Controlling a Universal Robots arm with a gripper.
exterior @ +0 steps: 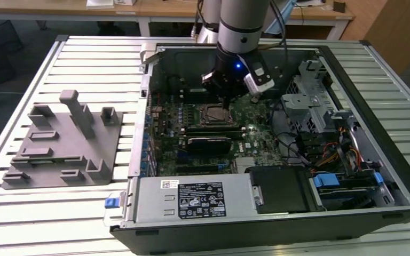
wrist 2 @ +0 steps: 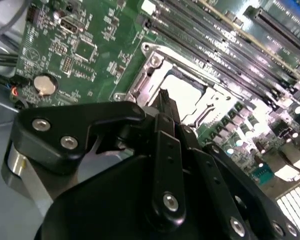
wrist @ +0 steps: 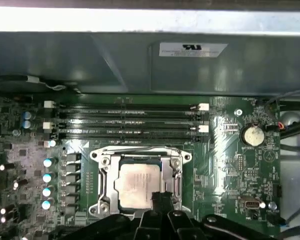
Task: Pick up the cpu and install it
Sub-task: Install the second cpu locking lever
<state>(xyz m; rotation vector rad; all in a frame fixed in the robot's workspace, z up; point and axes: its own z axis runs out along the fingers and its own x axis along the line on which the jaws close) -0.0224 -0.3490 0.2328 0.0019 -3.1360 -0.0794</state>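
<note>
The cpu (wrist: pixel 137 184), a flat square chip with a silver top, lies level inside the metal socket frame (wrist: pixel 106 172) on the green motherboard. My gripper (wrist: pixel 162 196) hangs just over one edge of it, fingers pressed together with no gap, tips at the chip's rim. In the second wrist view the cpu (wrist 2: pixel 185 92) shows pale beyond the dark tips of the gripper (wrist 2: pixel 163 96). In the exterior view the gripper (exterior: pixel 225 104) reaches down into the open computer case, right above the socket (exterior: pixel 215 113).
Memory slots (wrist: pixel 125 120) run along one side of the socket and a coin battery (wrist: pixel 252 134) sits on another. A grey fixture plate (exterior: pixel 62 144) with upright posts stands on the slatted table at the exterior view's left. Case walls, a drive cage (exterior: pixel 312 101) and cables surround the board.
</note>
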